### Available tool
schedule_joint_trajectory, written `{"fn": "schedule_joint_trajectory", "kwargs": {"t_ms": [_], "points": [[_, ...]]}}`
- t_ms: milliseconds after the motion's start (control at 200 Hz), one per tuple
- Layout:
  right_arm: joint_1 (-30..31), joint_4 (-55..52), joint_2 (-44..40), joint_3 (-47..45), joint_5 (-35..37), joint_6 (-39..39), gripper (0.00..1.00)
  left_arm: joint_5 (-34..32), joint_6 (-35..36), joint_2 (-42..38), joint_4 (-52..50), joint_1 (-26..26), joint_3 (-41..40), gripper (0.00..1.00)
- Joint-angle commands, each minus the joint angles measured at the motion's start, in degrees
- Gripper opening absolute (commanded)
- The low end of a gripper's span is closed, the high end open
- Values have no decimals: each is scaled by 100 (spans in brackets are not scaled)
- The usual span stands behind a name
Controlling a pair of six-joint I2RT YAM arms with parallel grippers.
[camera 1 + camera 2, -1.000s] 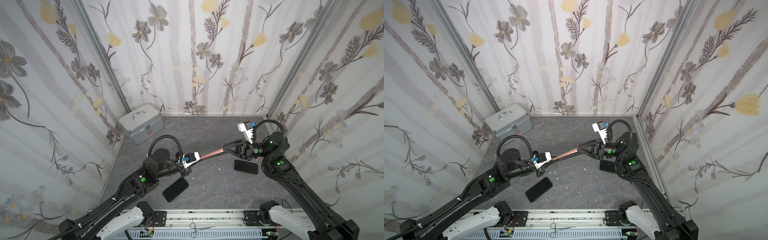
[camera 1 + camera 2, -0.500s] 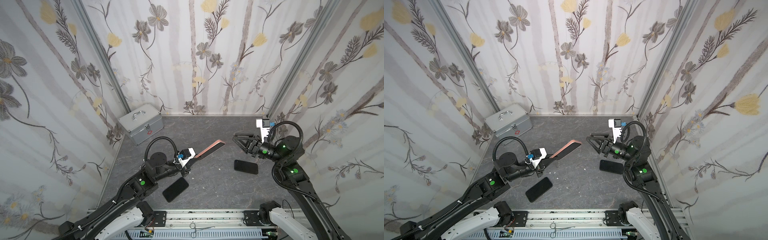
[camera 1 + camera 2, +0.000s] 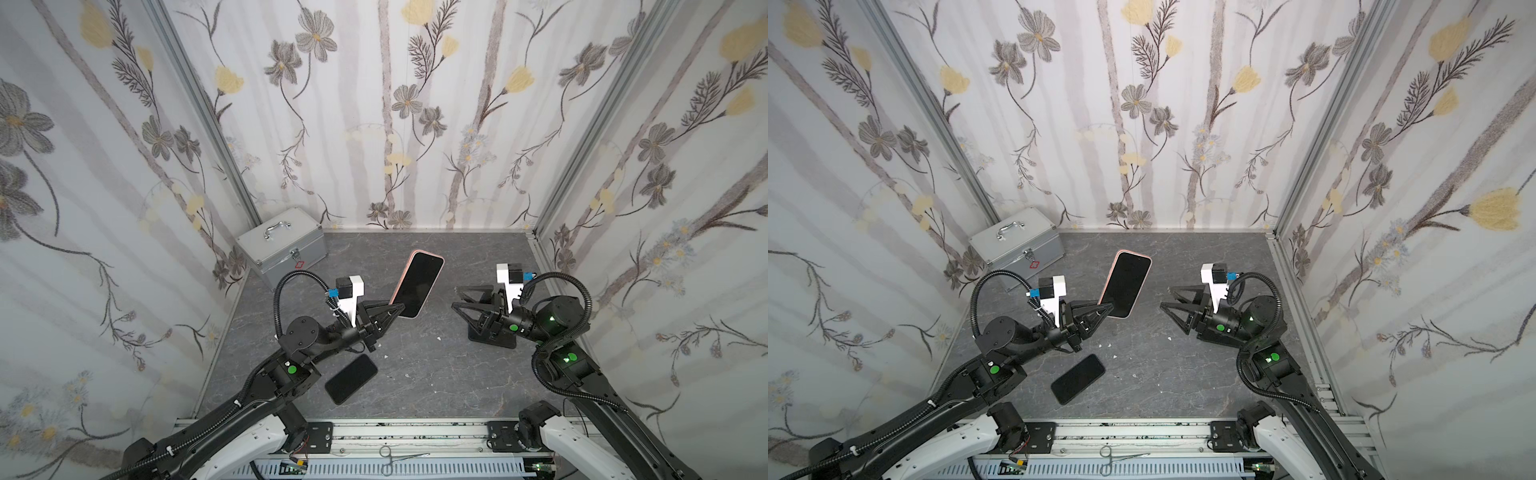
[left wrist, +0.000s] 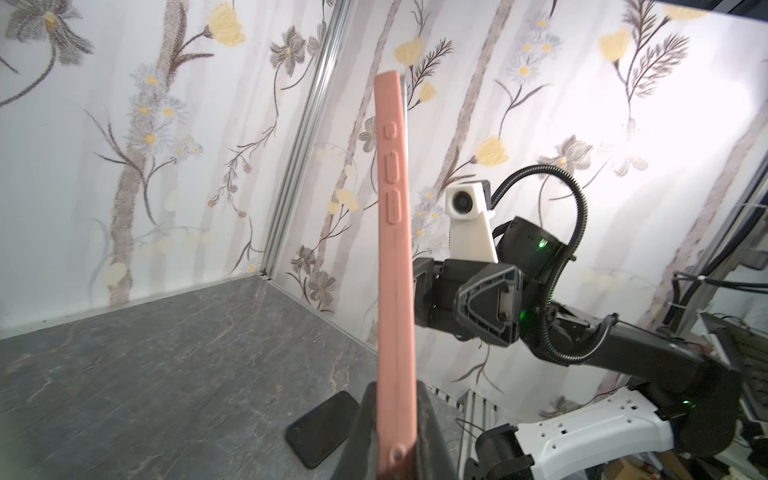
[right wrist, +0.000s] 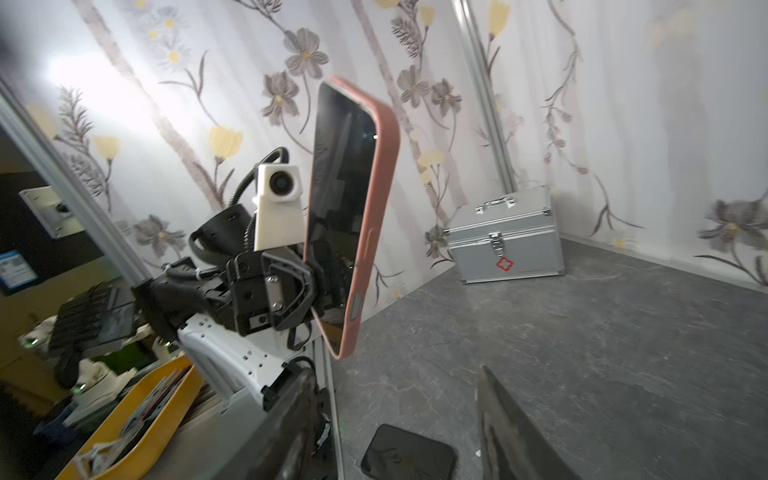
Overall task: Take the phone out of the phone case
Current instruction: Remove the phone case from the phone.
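Over the grey tabletop [image 3: 436,374], right jaws had let go, standing wide; left jaws alone clamped the pink phone case [image 4: 395,270], phone [image 3: 417,284] still inside.

Evenly bright; wrist views show glare on wall [image 5: 95,79], blurred edges.

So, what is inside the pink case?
A phone with a dark screen fills the case, which the left gripper holds up off the table. The phone's back and sides are covered by the case.

I see bare counter [image 3: 436,374] beneath the raised cased phone [image 3: 417,286]; metal case [image 3: 282,245] and loose phone [image 3: 351,384] crowd one side.
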Motion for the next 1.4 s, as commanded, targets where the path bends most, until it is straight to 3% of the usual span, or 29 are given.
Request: {"fn": "schedule_joint_trajectory", "kwargs": {"t_ms": [0,295,420,1009,1234,1399], "points": [[337,929,178,-30,-316,-55,59,504,-639,113,1187,-13,170,0],[1013,1285,708,364,-593,-168,57,1020,-751,383,1377,-81,400,0],[1146,1312,800,475,-572,-179,52,1049,-752,416,1402,-104,399,0],[1285,1040,907,776,-556,-223,31,1295,-725,495,1404,-145,400,0],[1304,936,920,776,-519,-251,27,1247,-690,494,1413,-173,410,0],[1331,1002,935,735,-439,-217,30,1038,-599,400,1430,-201,404,0]]}}
